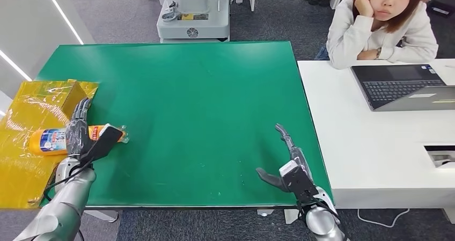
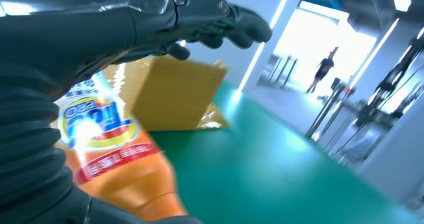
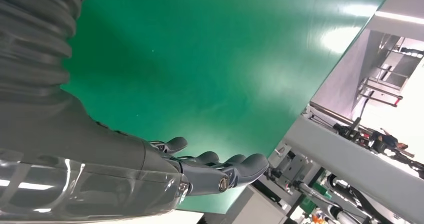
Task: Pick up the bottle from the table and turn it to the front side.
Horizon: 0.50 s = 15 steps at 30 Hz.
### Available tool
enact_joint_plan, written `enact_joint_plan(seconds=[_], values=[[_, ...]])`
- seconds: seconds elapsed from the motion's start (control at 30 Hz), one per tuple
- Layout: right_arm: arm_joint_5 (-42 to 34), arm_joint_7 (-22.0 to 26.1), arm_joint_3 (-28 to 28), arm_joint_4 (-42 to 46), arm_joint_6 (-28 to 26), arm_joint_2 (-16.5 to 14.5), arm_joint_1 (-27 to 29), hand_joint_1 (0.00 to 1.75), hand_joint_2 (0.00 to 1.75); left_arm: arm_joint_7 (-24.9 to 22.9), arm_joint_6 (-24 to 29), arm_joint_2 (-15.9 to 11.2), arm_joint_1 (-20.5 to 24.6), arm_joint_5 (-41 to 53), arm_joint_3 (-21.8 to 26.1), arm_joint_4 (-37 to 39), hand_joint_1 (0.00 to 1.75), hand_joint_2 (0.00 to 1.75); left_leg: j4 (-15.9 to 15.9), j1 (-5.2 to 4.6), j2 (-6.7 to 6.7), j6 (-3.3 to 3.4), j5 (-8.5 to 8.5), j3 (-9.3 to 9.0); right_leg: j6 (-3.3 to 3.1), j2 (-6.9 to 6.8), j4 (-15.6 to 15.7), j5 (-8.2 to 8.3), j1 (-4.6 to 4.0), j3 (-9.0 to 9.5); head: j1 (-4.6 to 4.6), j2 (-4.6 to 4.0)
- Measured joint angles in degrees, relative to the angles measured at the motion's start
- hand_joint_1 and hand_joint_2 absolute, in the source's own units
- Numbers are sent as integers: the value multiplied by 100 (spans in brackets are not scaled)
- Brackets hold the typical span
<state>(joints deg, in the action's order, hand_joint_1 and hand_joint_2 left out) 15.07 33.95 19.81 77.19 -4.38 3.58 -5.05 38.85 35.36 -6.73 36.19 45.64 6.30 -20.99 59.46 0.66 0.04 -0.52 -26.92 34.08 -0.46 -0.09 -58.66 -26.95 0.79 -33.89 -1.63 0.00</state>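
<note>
An orange bottle (image 1: pixel 48 140) with a blue and white label lies on its side at the left edge of the green table (image 1: pixel 198 107), partly on a yellow plastic sheet (image 1: pixel 21 166). My left hand (image 1: pixel 79 129) reaches across the bottle's middle, fingers stretched past it toward a yellow box (image 1: pixel 67 93), thumb (image 1: pixel 106 139) on the near side. In the left wrist view the bottle (image 2: pixel 112 159) lies under the palm and the fingers (image 2: pixel 220 19) stand off it, not wrapped around. My right hand (image 1: pixel 288 166) hovers open over the table's near right corner, holding nothing.
A white desk (image 1: pixel 375 160) adjoins the table on the right, with a laptop (image 1: pixel 400 85) and a person (image 1: pixel 381 21) seated behind it. A grey machine base (image 1: pixel 193 15) stands beyond the far edge. The green surface between my hands is bare.
</note>
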Motion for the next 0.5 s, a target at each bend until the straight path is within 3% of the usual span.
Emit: enact_joint_plan(seconds=[0.2, 0.37, 0.5], values=[[-81, 16, -85, -75, -69, -3, 81, 0, 175, 33, -76, 264, -151, -794, -83, -741, 0, 175, -1, 1, 0, 0, 0, -1, 0, 1, -1, 0, -1, -3, -1, 1], [-91, 49, -281, 105, -161, -27, 363, 0, 175, 36, -897, 505, -520, -2105, -539, -1868, 0, 175, -1, -1, -7, 1, -1, 5, 2, -7, 3, -3, 0, -3, 0, 0], [-108, 118, -421, 382, -210, -93, 591, 0, 175, 2, -1294, 772, -914, -2507, -990, -2750, 0, 175, -1, -2, -8, 4, -4, 9, 5, -9, 5, -4, 2, -2, -1, 0]])
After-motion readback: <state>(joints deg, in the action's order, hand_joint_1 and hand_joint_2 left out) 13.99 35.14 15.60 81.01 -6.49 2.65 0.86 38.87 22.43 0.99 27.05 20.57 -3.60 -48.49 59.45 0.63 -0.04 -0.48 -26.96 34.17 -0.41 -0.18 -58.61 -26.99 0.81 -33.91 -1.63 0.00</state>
